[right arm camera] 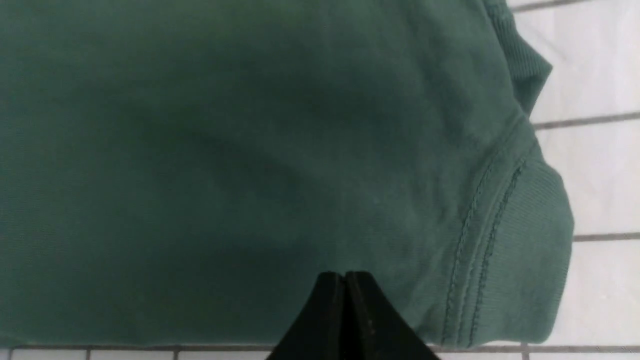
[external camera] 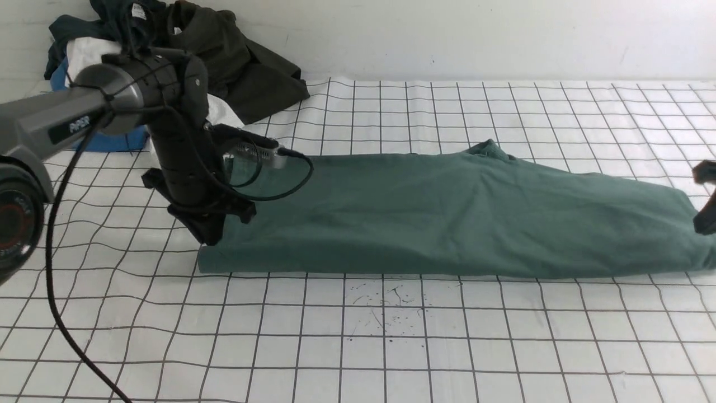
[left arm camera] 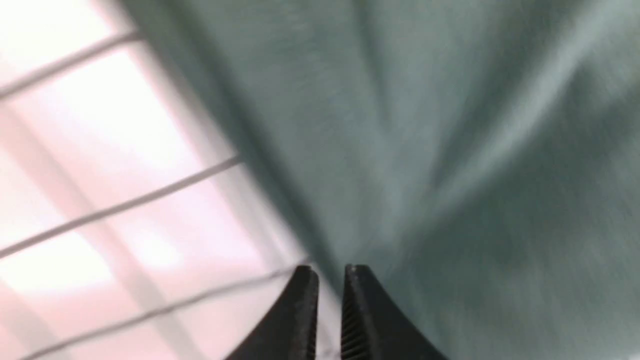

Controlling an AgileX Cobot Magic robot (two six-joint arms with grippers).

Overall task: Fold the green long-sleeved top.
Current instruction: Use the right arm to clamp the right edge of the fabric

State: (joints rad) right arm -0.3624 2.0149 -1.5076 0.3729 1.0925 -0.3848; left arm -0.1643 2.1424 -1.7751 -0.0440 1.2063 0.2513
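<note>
The green long-sleeved top (external camera: 447,212) lies folded into a long band across the middle of the gridded table. My left gripper (external camera: 210,238) points down at the top's left end. In the left wrist view, the left gripper (left arm camera: 330,272) has its jaws a narrow gap apart, with nothing between them, over the cloth's edge (left arm camera: 450,150). My right gripper (external camera: 706,218) is at the top's right end, cut off by the frame edge. In the right wrist view it (right arm camera: 344,275) is shut and empty, over the top (right arm camera: 250,150) near a ribbed cuff (right arm camera: 520,250).
A pile of dark garments (external camera: 235,61) lies at the back left, with white cloth and a blue item (external camera: 106,140) under it. The white gridded cover (external camera: 391,336) spans the table. A black cable (external camera: 56,291) hangs from the left arm.
</note>
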